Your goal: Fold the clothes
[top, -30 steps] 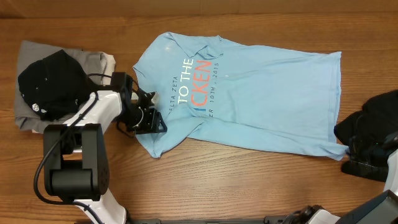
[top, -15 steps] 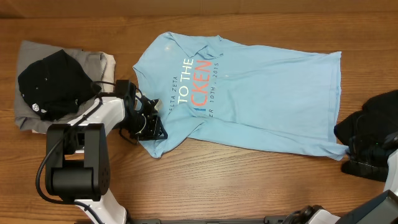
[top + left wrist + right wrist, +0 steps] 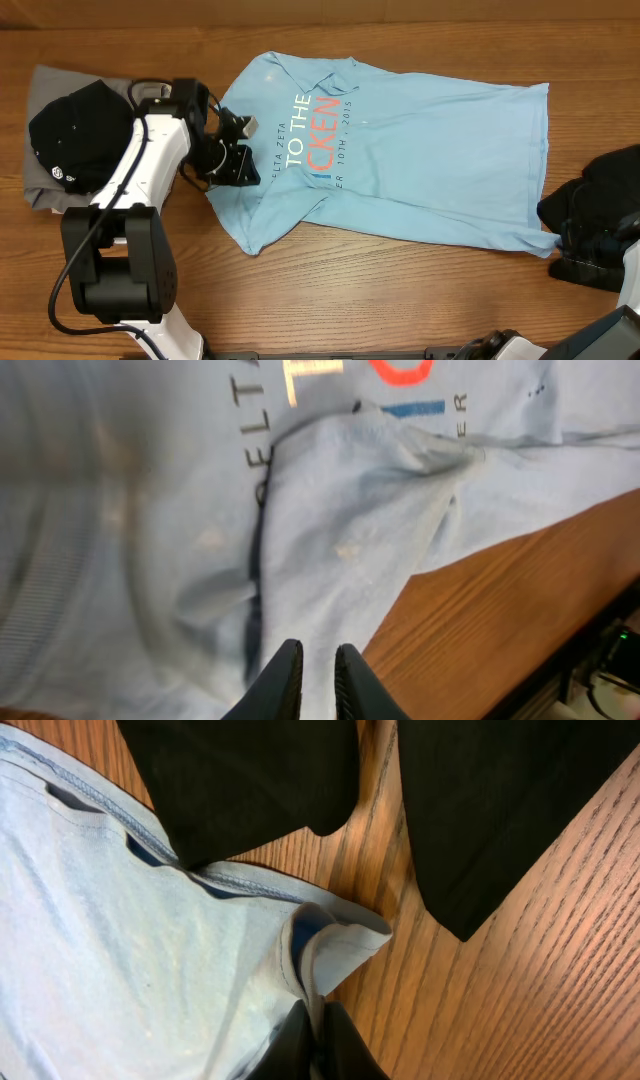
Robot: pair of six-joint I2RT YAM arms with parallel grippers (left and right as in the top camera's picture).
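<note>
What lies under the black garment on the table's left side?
A folded grey garment, its edges showing around the black garment. Anything else stacked beneath is covered.

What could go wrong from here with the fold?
1. The left fingers are slightly open above the shirt near its sleeve and may pinch only a thin bit of it, so it may slip out on a pull.
2. The right fingers grip just the hem corner, right beside a black garment. A drag could take that along.
3. The shirt lies creased under the print, so a fold now may set wrinkles.
</note>
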